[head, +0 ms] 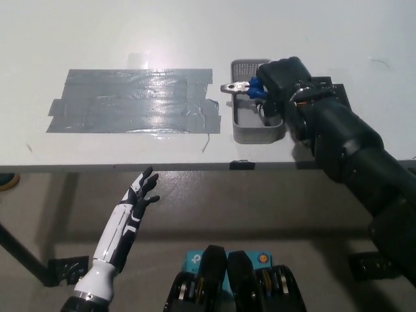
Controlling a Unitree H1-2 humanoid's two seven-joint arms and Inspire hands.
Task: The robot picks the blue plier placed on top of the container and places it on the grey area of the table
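The blue plier point(243, 88) is sitting right of centre in the upper half of the frame, over the far end of the grey container point(256, 129). Its metal nose is pointing toward the left of the frame, past the container's left wall, while its blue handles are running rightward into the black right hand point(281, 79). That hand's fingers are closing around the handles, gripping the tool from the right side; whether the plier is touching the container's rim or hanging just above it cannot be told. The grey area point(133, 101), a patch of tape strips on the white table point(84, 32), is lying to the left of the container, its right edge near the plier's nose. The white left hand point(142, 189) is resting at lower left, below the table's front edge, fingers spread apart and holding nothing.
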